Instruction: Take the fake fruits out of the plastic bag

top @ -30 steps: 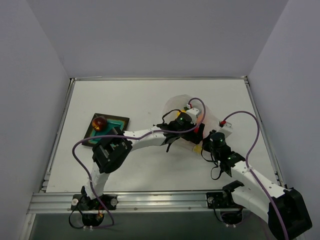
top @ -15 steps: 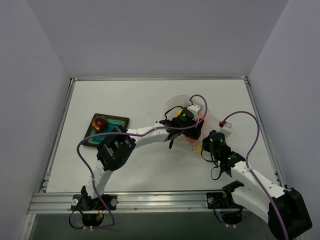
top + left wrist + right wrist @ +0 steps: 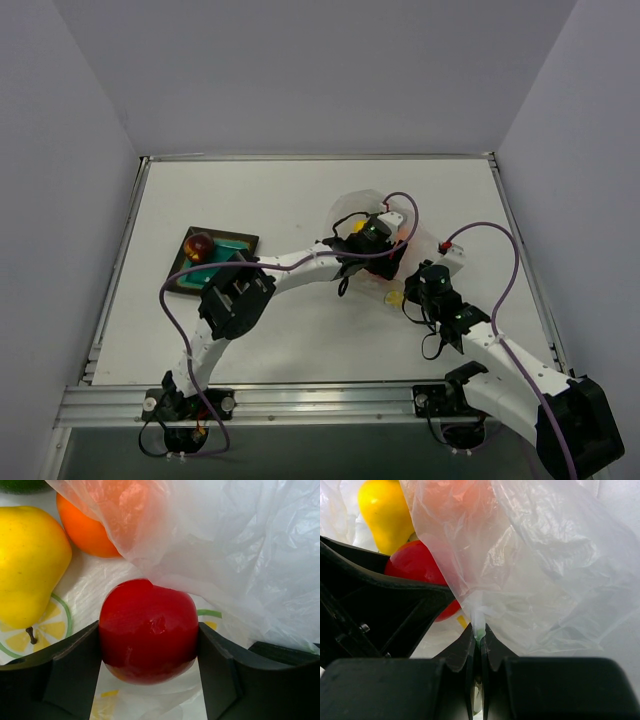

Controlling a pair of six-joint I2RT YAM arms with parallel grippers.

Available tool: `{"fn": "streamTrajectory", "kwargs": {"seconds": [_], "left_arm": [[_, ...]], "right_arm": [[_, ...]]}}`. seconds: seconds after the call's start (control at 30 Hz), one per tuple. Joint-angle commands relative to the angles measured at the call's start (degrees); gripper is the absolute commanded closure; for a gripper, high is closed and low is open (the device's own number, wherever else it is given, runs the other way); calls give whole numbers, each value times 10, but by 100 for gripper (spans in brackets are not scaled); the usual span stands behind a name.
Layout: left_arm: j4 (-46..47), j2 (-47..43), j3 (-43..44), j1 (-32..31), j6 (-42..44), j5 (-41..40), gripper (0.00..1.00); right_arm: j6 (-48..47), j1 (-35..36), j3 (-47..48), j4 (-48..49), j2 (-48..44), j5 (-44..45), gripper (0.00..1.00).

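Note:
My left gripper [image 3: 148,647] reaches into the mouth of the clear plastic bag [image 3: 240,555] and is shut on a glossy red ball [image 3: 148,630], with a finger touching each side. A yellow pear [image 3: 30,565], an orange ball [image 3: 87,530] and the edge of a green ball [image 3: 20,485] lie in the bag behind it. My right gripper [image 3: 480,632] is shut on a pinched fold of the bag film [image 3: 540,565]. The right wrist view also shows the red ball [image 3: 412,562] and the pear [image 3: 385,510]. In the top view the left gripper [image 3: 372,232] is inside the bag [image 3: 350,208], and the right gripper [image 3: 405,292] holds the bag's near edge.
A dark square tray [image 3: 228,247] with a teal centre sits at the left with a dark red-brown ball [image 3: 200,243] on it. Raised rails edge the table, and grey walls [image 3: 70,150] stand on three sides. My left arm [image 3: 290,265] stretches from the left base across to the bag.
My left gripper has pushed a little further into the bag. The right gripper has kept its hold on the bag's edge.

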Motion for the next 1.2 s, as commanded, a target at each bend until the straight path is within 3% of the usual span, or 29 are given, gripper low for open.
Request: {"fn": "streamTrajectory", "kwargs": {"seconds": [0.0, 0.1, 0.4, 0.57, 0.63, 0.8, 0.87, 1.03, 1.17], "left_arm": [[-8, -13, 22, 8, 12, -12, 55], [2, -37, 7, 11, 12, -11, 67], [122, -214, -90, 18, -1, 28, 68], [205, -330, -204, 62, -53, 23, 68], [214, -383, -266, 94, -65, -12, 67], [115, -463, -349, 175, -109, -253, 63], [86, -481, -372, 238, -124, -273, 63], [77, -479, -433, 277, -107, -417, 63], [67, -425, -432, 280, -99, -475, 63]], "right_arm": [[0, 3, -4, 5, 2, 20, 100], [1, 4, -4, 4, 0, 20, 100], [1, 5, -4, 5, 0, 20, 100], [0, 8, -5, 6, -3, 20, 100], [0, 7, -5, 7, -3, 21, 100], [0, 8, -5, 6, -5, 22, 100], [-1, 9, -5, 7, -4, 21, 100], [-4, 10, -4, 9, 2, 19, 100], [-6, 10, -2, 10, 5, 15, 100]]}}
